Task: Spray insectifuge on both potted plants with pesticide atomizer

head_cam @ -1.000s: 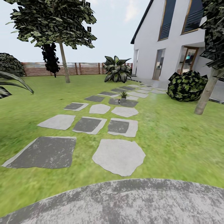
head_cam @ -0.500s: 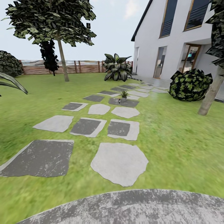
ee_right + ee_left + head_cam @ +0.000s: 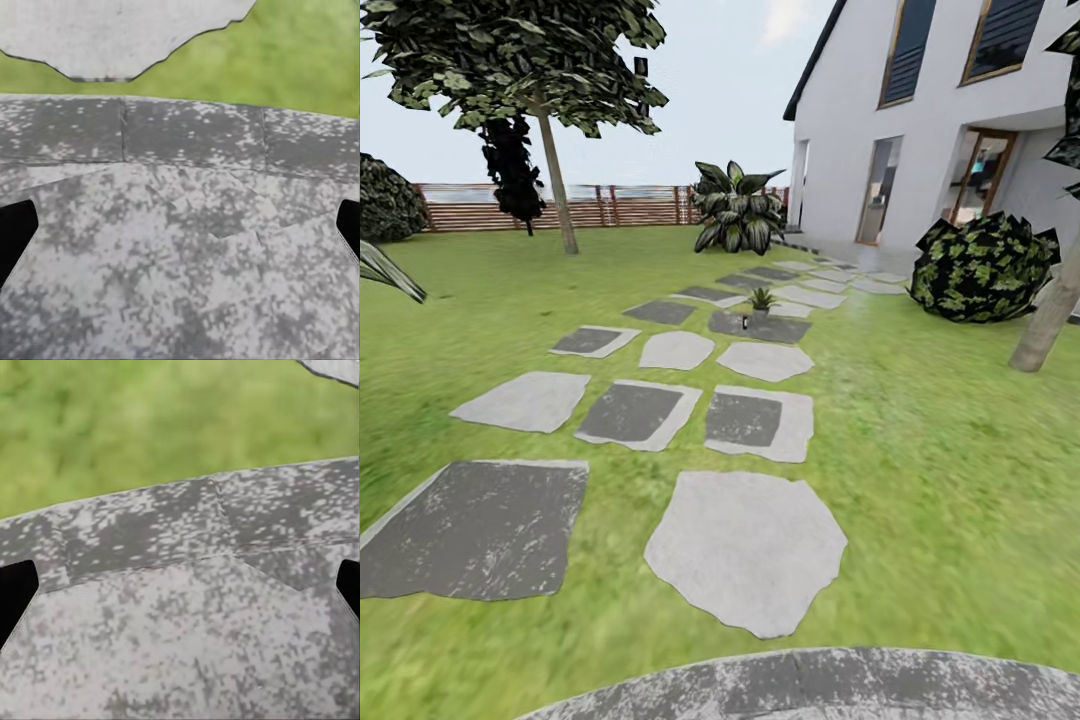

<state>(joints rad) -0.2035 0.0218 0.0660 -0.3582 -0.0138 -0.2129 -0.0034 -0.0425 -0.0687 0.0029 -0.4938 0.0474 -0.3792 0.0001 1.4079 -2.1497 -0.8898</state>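
Observation:
Far up the stepping-stone path in the head view, one potted plant (image 3: 762, 299), a low rosette of green leaves, stands on a dark stone. Just beside it on that stone is a tiny dark upright object (image 3: 745, 323), likely the pesticide atomizer, too small to make out. In the left wrist view, my left gripper (image 3: 180, 592) hangs open over the grey gravel patio (image 3: 187, 645), its dark fingertips (image 3: 15, 600) at the picture's edges. My right gripper (image 3: 180, 232) is open the same way above the patio's rim (image 3: 187, 135), with nothing between its fingers.
Green lawn (image 3: 940, 450) surrounds grey stepping stones (image 3: 745, 550). A tree (image 3: 555, 170) stands far left, a trunk (image 3: 1050, 320) and a dark bush (image 3: 985, 268) at the right. The white house (image 3: 930, 120), a big leafy plant (image 3: 738, 212) and the wooden fence (image 3: 630, 205) lie beyond.
The whole head view has shifted: the patio rim has slid down and the stepping stones look nearer, so the camera has moved forward. Nothing in the garden itself has moved.

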